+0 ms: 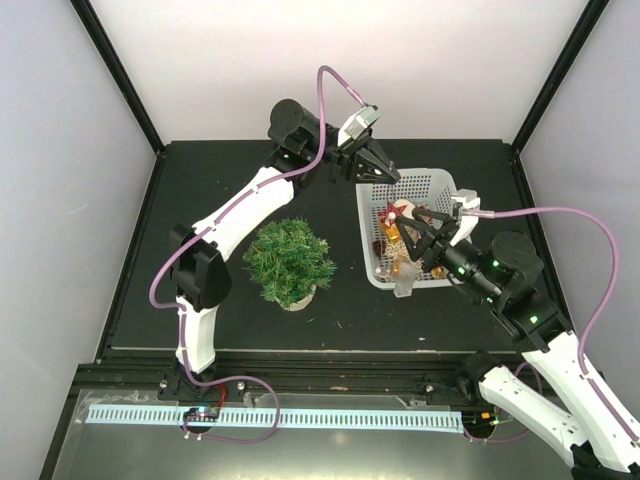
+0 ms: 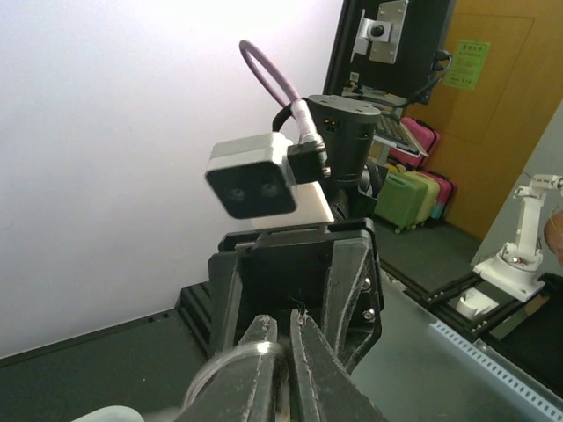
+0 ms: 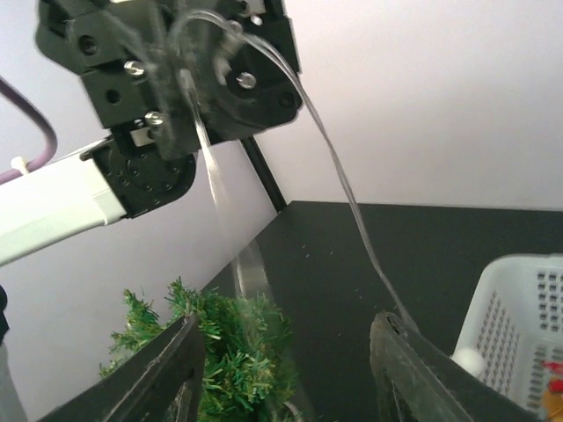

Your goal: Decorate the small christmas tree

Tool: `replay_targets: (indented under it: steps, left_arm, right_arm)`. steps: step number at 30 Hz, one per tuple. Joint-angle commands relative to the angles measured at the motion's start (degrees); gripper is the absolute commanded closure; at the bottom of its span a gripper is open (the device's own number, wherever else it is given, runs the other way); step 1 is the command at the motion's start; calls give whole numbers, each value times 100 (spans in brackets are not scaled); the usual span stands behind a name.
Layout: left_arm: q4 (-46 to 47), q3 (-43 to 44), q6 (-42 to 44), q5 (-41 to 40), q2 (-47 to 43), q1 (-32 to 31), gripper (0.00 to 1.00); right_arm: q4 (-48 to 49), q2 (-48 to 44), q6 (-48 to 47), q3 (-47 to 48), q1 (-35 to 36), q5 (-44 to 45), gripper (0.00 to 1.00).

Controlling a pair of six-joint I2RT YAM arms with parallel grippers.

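White mesh basket [image 1: 445, 185] of red and gold ornaments [image 1: 390, 215] on black table [image 1: 190, 180]; clear strand [image 3: 350, 207], perhaps plastic.

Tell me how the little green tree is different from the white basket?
The tree is green and bushy with needly branches; the basket is white plastic full of little holes. From above the tree looks round, the basket boxy with straight sides. The tree shows no decorations, while the basket holds red and golden things. Both sit on the dark table.

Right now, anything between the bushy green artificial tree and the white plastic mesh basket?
Nothing. The top view shows only bare black tabletop between green tree and white basket.
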Motion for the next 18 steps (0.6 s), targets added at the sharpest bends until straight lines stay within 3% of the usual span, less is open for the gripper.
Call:
replay_targets:
  steps: [1, 3, 6, 8, 18]
  left_arm:
    - [247, 131, -87, 1105, -21, 24, 92]
    - [240, 144, -81, 1101, -38, 25, 93]
    - [212, 135, -81, 1093, -59, 26, 93]
    - [209, 112, -82, 1092, -78, 23, 93]
    - [192, 96, -79, 1085, -172, 12, 93]
  right_arm:
    - [-188, 51, -84, -82, 21, 197, 42]
    - [-172, 62, -66, -142, 12, 187, 42]
    - [-186, 76, -67, -180, 12, 239, 56]
    - [-220, 113, -88, -179, 12, 204, 58]
    - [-486, 402, -113, -273, 3, 665, 39]
